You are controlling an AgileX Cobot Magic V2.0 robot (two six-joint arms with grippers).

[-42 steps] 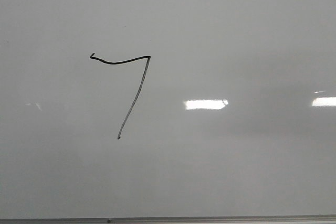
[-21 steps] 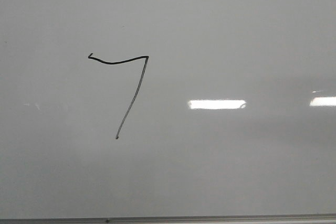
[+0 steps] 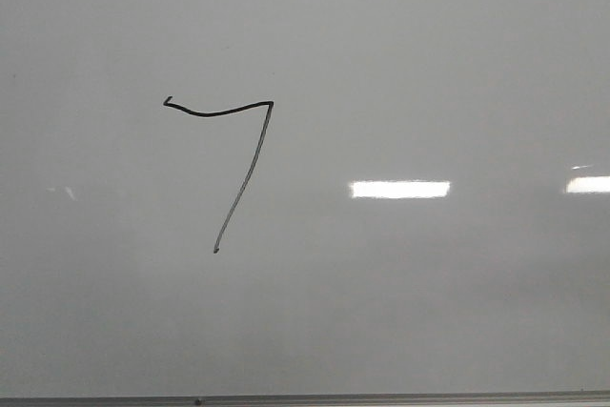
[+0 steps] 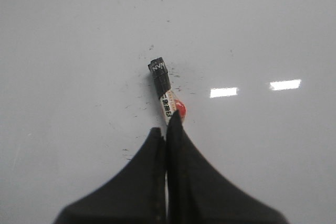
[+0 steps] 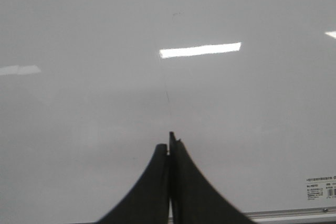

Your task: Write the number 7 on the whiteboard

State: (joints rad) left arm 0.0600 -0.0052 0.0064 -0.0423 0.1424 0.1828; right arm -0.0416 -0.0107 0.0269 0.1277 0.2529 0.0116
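The number 7 [image 3: 257, 154] is a thin black marker line on the whiteboard [image 3: 429, 312], left of centre in the front view, with a wavy top stroke and a fainter slanted downstroke. No gripper shows in the front view. In the left wrist view my left gripper [image 4: 167, 127] is shut and empty, and a marker [image 4: 164, 90] with a black end and a white and red label lies on the whiteboard [image 4: 262, 24]. In the right wrist view my right gripper [image 5: 169, 145] is shut and empty over the whiteboard [image 5: 79, 129].
A thin metal edge strip [image 3: 381, 397] runs along the board's bottom and also shows in the right wrist view [image 5: 294, 214], next to a small printed sticker [image 5: 319, 187]. Small black specks [image 4: 173, 74] dot the board around the marker. Bright light reflections lie on the board.
The number 7 looks the same. The bright reflection at centre right has shifted right and grown longer. The front view wobbled slightly left and back.
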